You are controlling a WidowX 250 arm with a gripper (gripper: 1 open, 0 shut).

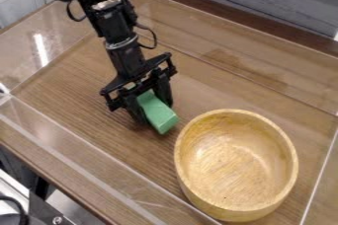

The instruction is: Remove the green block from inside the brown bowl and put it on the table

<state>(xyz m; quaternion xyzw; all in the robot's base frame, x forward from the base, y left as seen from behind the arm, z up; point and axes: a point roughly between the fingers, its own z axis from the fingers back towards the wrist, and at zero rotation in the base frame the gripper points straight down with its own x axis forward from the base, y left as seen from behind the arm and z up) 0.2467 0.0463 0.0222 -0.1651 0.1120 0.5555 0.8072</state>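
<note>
The green block point(160, 113) lies tilted on the table point(238, 71), just left of the brown bowl point(238, 162), which holds nothing. My gripper point(145, 101) reaches down from the upper left, and its black fingers are shut on the upper end of the green block. The block's lower end rests on or just above the wood; I cannot tell which.
Low clear plastic walls point(93, 155) edge the table on the near and left sides. The black arm point(99, 12) rises toward the upper left corner. Bare wood lies behind and to the right of the gripper.
</note>
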